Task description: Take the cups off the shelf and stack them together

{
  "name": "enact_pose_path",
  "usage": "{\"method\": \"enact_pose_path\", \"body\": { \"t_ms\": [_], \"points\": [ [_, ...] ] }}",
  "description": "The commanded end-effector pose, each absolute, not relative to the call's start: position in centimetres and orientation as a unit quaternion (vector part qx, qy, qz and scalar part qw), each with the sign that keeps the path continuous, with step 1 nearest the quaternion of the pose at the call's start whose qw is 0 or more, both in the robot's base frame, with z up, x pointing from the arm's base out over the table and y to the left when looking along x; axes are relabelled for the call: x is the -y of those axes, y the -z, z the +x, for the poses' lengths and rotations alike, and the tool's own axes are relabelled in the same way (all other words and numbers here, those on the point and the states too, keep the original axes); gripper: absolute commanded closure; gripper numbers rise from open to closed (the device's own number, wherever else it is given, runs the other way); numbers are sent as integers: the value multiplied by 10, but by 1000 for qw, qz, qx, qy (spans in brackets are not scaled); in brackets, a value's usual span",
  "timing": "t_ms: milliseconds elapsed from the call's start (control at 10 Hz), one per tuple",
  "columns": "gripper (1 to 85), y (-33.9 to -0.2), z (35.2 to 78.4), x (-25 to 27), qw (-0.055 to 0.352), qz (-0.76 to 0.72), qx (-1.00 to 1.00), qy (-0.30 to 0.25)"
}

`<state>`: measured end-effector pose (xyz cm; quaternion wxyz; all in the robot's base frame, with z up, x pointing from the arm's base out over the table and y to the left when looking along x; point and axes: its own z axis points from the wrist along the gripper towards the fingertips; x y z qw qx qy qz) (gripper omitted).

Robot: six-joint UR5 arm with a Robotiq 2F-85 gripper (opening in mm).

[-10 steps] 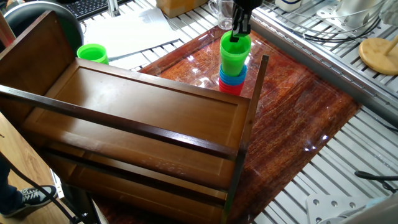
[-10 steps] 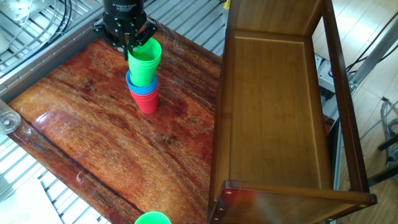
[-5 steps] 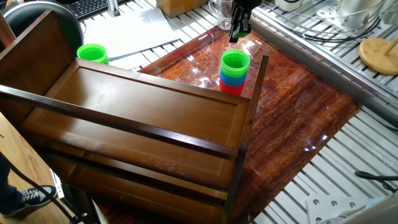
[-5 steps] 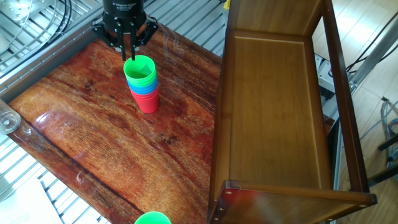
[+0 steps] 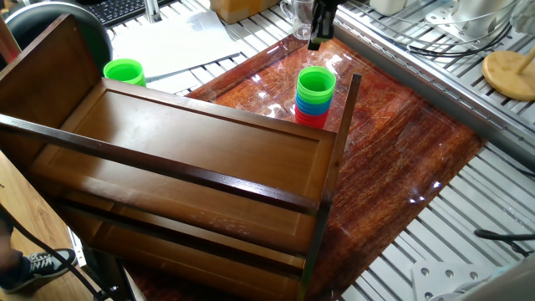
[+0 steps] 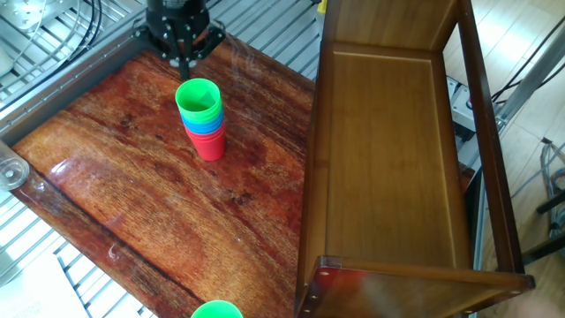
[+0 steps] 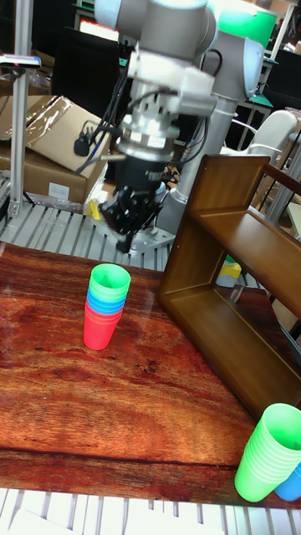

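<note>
The cups stand nested in one stack (image 5: pixel 315 96) on the glossy tabletop, green inside blue inside red. The other fixed view shows this stack (image 6: pixel 201 115) left of the shelf, and the tall view shows it (image 7: pixel 104 305) upright with the green rim on top. My gripper (image 5: pixel 317 42) hangs above and just behind the stack, closed and holding nothing. It appears at the top of the other fixed view (image 6: pixel 184 66) and above the stack in the tall view (image 7: pixel 125 242). The dark brown shelf (image 5: pixel 209 150) (image 6: pixel 380 132) (image 7: pixel 242 242) stands upright with bare boards.
A stack of bright green cups (image 5: pixel 124 72) (image 6: pixel 216 310) stands beyond the shelf's far end; in the tall view it (image 7: pixel 267 451) is at the lower right. A round wooden disc (image 5: pixel 510 73) and a glass mug (image 5: pixel 297 18) sit on the slatted metal bench around the tabletop (image 5: pixel 401 150).
The green cup has dropped fully into the blue one and my gripper has let go of its rim and risen clear above the stack.
</note>
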<state>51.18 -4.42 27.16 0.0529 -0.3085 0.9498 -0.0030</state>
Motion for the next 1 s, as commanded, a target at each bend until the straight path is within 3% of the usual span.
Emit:
{"method": "enact_pose_path", "body": {
  "t_ms": [0,400,900],
  "points": [
    [843,-320,502,31,34,-232,-972,-31],
    [843,-348,519,31,36,-178,-983,-34],
    [843,-351,528,34,50,-171,-984,-29]
  ]
}}
